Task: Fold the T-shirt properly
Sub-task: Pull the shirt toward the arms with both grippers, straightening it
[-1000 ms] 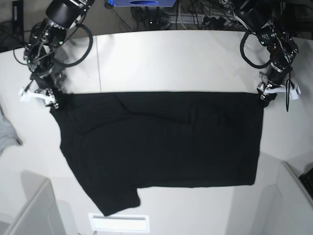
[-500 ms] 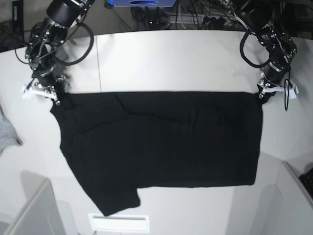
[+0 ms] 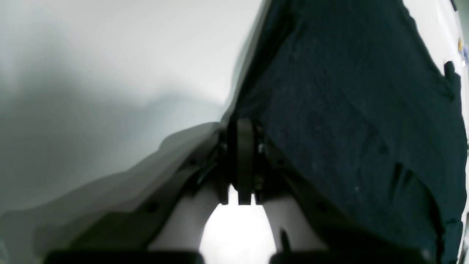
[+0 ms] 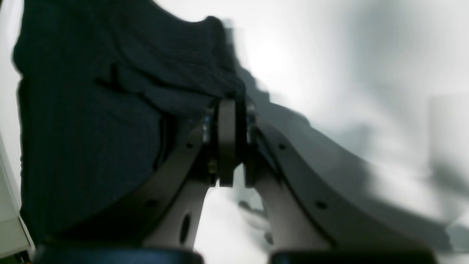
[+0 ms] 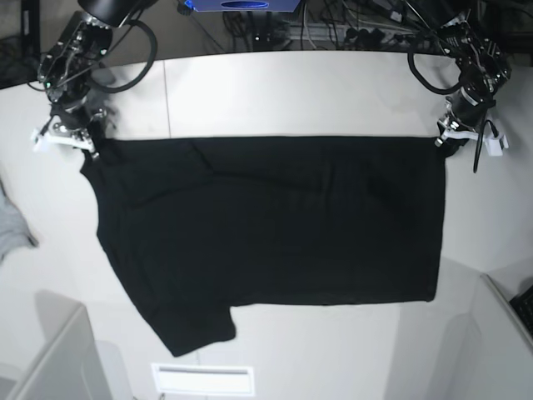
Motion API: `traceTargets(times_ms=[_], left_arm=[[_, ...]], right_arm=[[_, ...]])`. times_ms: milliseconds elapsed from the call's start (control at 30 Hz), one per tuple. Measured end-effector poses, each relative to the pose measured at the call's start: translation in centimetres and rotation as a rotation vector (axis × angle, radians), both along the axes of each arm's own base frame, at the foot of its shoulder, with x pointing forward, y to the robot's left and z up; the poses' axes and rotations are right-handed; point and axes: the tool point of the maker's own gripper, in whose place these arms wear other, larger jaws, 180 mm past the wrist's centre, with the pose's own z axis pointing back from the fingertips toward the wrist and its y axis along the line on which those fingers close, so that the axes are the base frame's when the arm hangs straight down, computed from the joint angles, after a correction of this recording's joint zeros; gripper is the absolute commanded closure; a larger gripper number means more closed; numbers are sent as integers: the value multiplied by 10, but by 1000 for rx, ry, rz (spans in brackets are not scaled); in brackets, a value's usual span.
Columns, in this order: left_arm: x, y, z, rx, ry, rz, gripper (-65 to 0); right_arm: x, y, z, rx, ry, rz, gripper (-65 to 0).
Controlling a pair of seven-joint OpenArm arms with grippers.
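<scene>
The black T-shirt [image 5: 275,225] lies spread flat on the white table [image 5: 291,92], plain side up, with one sleeve pointing to the front left. My left gripper [image 5: 444,142], at the right in the base view, is shut on the T-shirt's far right corner; the left wrist view shows the fingertips [image 3: 240,128] pinched together at the cloth's [image 3: 348,110] edge. At the left of the base view, my right gripper [image 5: 90,150] is shut on the far left corner, its fingertips [image 4: 229,106] closed on a bunched fold of the cloth [image 4: 91,110].
A small grey cloth [image 5: 10,229] lies at the table's left edge. A white slotted plate [image 5: 202,379] sits at the front edge. Grey box walls rise at the front left [image 5: 50,350] and front right [image 5: 491,333]. Cables [image 5: 333,29] run behind the table.
Both grippers have closed on the T-shirt's far corners. They have drawn the far edge and the whole shirt a little toward the back of the table.
</scene>
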Motion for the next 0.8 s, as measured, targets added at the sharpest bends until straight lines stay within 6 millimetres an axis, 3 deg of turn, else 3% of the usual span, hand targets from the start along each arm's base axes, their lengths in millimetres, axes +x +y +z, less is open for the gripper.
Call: traceTargets(times_ms=[633,800], left_arm=[[-60,5,-1,77,96,-29,0],[-78,4,3,115,135,-56,0]], right_arm=[[-49,-5,0,-56,67,17,0],[-70,-5,4,-85,98,32,0]])
